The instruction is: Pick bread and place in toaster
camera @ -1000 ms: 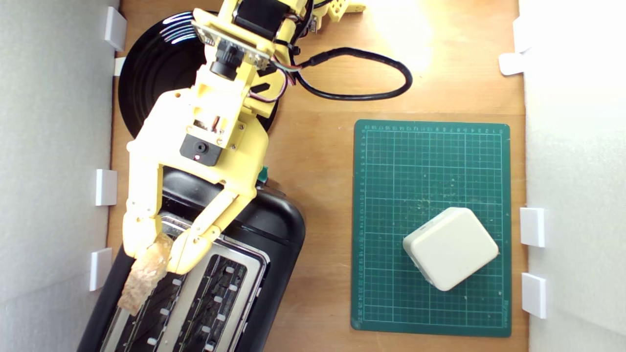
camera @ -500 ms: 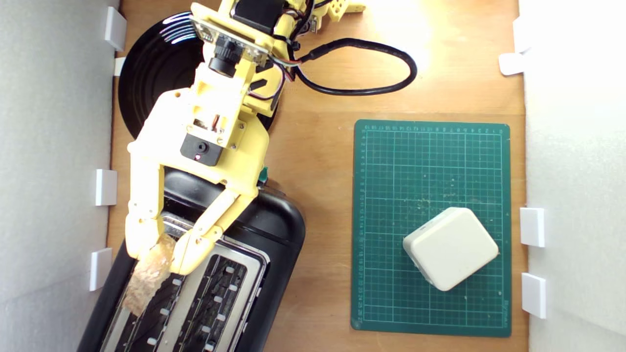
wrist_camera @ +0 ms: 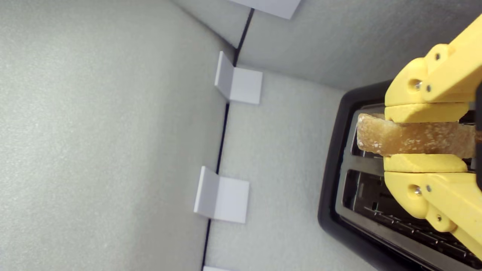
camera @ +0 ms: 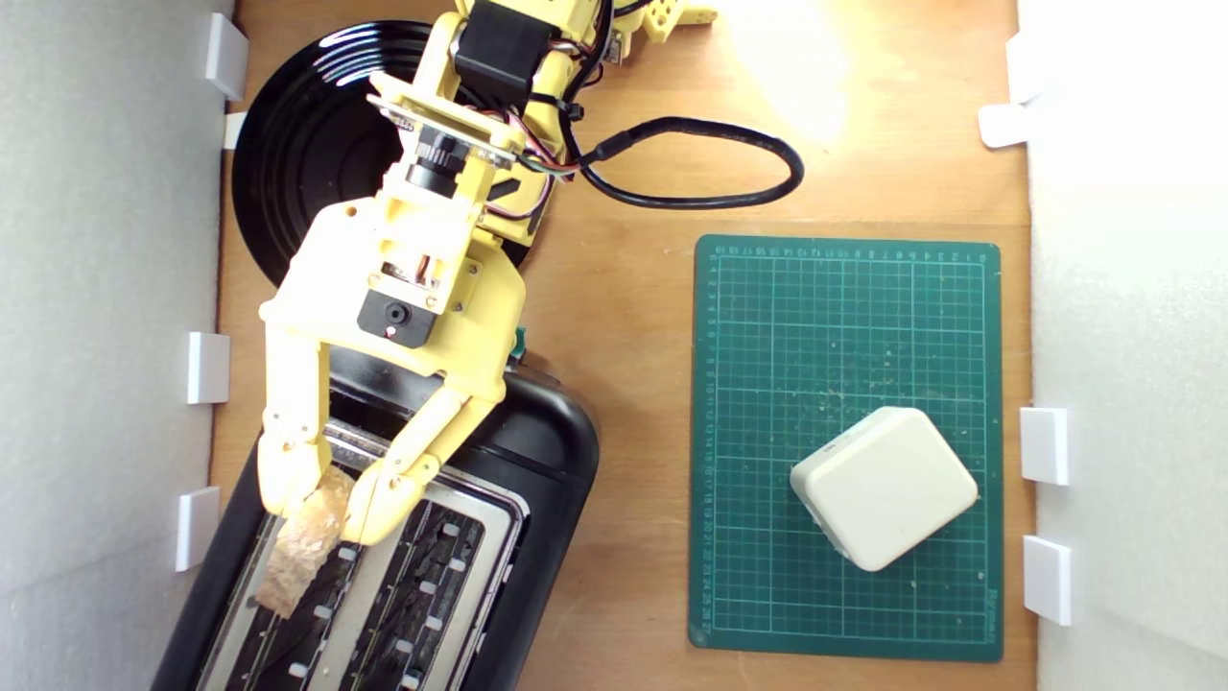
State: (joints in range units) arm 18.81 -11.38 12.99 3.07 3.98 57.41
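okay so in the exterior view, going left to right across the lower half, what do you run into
White wall brackets → bread pinched in the gripper → toaster → green cutting mat → white block on that mat → more white brackets.

Gripper [camera: 326, 499]: matt yellow plastic, layered printed look, small metal screws; clamps bread [camera: 302, 547] with rough, porous crumb and a grainy golden crust. Toaster [camera: 552, 451]: smooth, glossy black shell, brushed silver metal top plate; plate [camera: 297, 144] glossy black with bright reflections. Table [camera: 624, 288] smooth, light-varnished wood; cutting mat [camera: 844, 317] matt green, scuffed and speckled; white block [camera: 883, 485] smooth satin plastic; walls [wrist_camera: 94, 131] finely textured white foam.
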